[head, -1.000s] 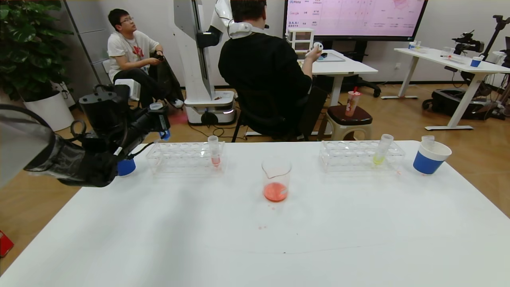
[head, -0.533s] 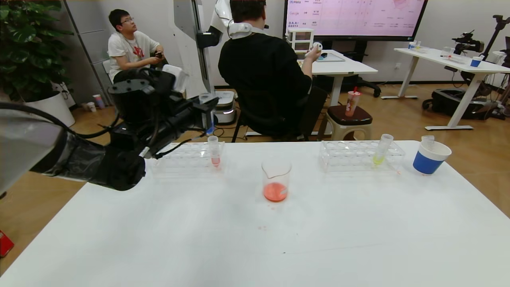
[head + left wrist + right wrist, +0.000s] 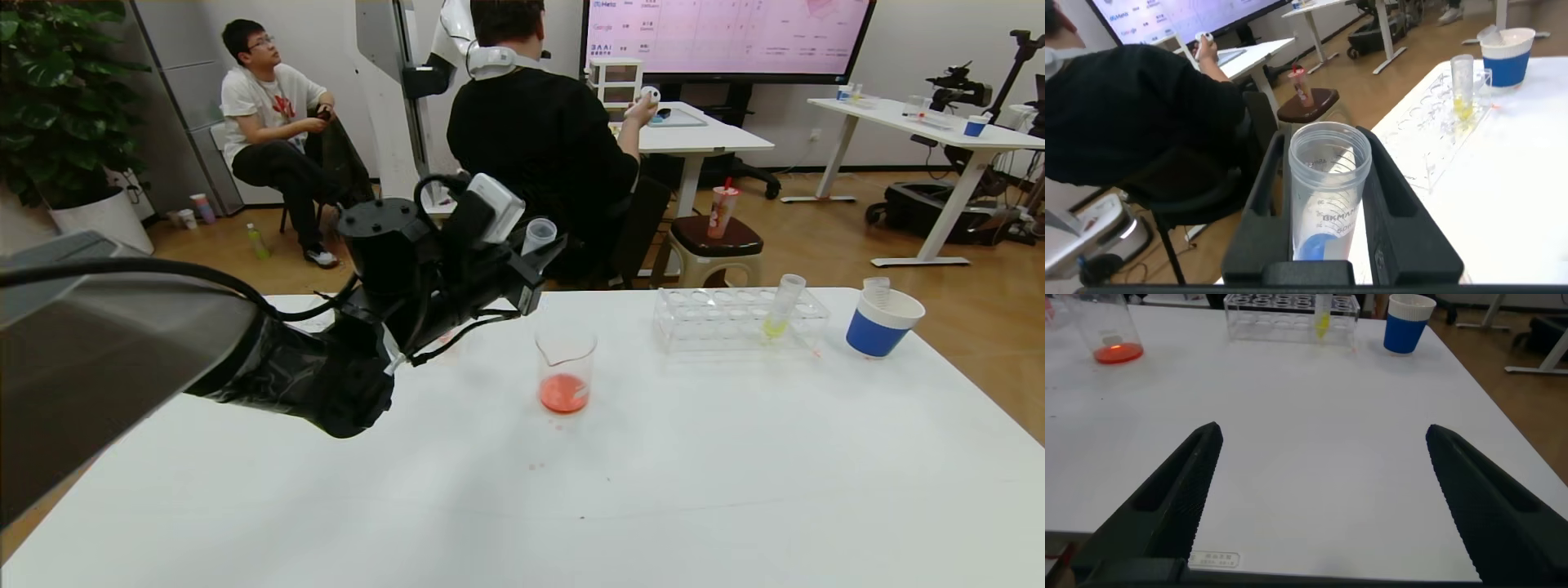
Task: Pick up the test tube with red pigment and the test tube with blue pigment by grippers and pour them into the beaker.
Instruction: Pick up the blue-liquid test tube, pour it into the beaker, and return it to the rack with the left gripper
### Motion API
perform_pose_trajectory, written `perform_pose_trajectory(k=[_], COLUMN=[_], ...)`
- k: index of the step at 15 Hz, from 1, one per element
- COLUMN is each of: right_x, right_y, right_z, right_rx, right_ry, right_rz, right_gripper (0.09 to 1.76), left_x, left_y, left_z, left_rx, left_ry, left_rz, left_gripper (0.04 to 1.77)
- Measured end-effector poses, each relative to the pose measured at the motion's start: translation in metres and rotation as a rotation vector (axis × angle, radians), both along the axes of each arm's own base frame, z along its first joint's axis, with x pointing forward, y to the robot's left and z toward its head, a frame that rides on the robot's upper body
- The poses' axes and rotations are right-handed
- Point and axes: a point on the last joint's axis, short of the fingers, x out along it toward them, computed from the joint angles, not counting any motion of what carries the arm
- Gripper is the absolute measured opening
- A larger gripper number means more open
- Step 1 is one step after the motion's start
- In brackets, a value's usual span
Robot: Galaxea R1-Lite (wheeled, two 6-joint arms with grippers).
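The left gripper [image 3: 531,265] is being held clamped on the test tube with blue pigment [image 3: 538,236], at ten o'clock above the beaker [image 3: 565,369], seemingly for pouring; the right gripper [image 3: 1323,498] is being kept spread open.

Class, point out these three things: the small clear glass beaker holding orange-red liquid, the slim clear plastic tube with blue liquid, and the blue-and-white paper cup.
small clear glass beaker [image 3: 565,369]: head view, front wall.
slim clear plastic tube with blue liquid [image 3: 1328,200]: left wrist view, clear side wall.
blue-and-white paper cup [image 3: 875,332]: head view, blue band.
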Motion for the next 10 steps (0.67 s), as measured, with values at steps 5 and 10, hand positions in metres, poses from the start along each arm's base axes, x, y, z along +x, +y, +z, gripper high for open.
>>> perform_pose_trajectory(k=[5, 10], right_x=[0.0, 0.0], right_y=[0.0, 0.0], right_z=[0.0, 0.0], right_rx=[0.0, 0.0], right_ry=[0.0, 0.0], right_rz=[0.0, 0.0], right_gripper=[1.74, 1.74], left_x=[0.009, 0.02], left_y=[-0.01, -0.012], left_z=[-0.012, -0.032], left_rx=[0.069, 0.209], left_ry=[-0.202, -0.395], left_rz=[-0.051, -0.07], left_gripper=[0.5, 0.5])
